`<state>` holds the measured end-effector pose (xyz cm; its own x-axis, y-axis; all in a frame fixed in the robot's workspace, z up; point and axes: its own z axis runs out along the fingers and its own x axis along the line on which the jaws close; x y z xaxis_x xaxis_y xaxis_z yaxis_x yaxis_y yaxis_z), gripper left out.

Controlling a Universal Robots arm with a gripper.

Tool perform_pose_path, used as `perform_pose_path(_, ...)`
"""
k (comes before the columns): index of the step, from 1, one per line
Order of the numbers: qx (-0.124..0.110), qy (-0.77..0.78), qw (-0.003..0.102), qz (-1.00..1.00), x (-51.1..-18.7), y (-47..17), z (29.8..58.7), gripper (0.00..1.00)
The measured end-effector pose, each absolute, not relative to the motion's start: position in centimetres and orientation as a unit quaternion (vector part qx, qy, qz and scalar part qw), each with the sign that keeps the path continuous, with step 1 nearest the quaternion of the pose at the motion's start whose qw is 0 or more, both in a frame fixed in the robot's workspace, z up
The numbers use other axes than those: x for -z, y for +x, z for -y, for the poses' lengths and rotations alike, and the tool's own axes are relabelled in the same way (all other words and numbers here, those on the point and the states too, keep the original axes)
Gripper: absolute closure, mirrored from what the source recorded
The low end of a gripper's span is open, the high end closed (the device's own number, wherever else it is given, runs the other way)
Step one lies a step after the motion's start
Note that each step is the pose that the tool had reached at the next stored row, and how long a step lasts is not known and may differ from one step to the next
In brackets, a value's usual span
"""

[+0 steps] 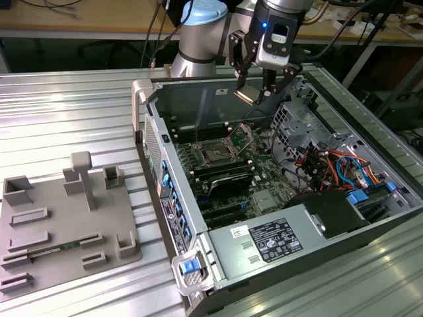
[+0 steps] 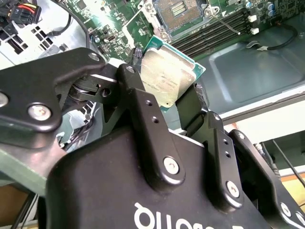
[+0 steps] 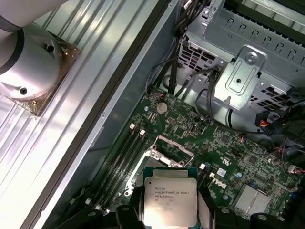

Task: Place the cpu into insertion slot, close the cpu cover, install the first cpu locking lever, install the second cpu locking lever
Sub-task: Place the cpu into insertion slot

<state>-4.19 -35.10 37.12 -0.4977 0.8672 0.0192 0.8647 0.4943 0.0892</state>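
Pinching the cpu (image 2: 169,76) by two opposite edges with the claw (image 1: 254,92), closed down only to chip width, black fingers (image 2: 143,114) on either side and the silver face turned toward both wrist cameras. Holding it high over the far end of the open computer case (image 1: 198,109) in the exterior view, well clear of the green board (image 3: 224,143). Below, looking at the insertion slot (image 1: 216,155), dark, square and apparently bare, with the cpu cover (image 1: 240,137) hinged up just beside it. Hard to pick out the locking levers, so nothing claimed about them.

Judging the hazards from here. With so thin a hold on bare edges, likely to slip or twist at any bump, then drop onto the board or land crooked on the socket contacts and bend them. Appears tilted in the second wrist view, so could meet the slot corner-first unless levelled. Cannot tell corner orientation against the slot; if turned wrong, would not seat, and pressing could do damage. Could snag a finger or the chip's edge on the raised cover, standing close to the way down. Crowded around as well: memory slots (image 3: 125,155) just beside the socket, loose cables (image 3: 172,76) and a metal drive cage (image 3: 243,81) near, apt to catch the wide claw body. Outside the case, ribbed worktop (image 1: 73,112) and a grey fixture plate (image 1: 59,231) at the exterior view's left, well apart and no threat
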Motion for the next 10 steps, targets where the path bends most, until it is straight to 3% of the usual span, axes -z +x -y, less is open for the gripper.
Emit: perform_pose_path(10,-0.043,0.525,0.015,-0.85,-37.11,-4.19,35.1,0.45)
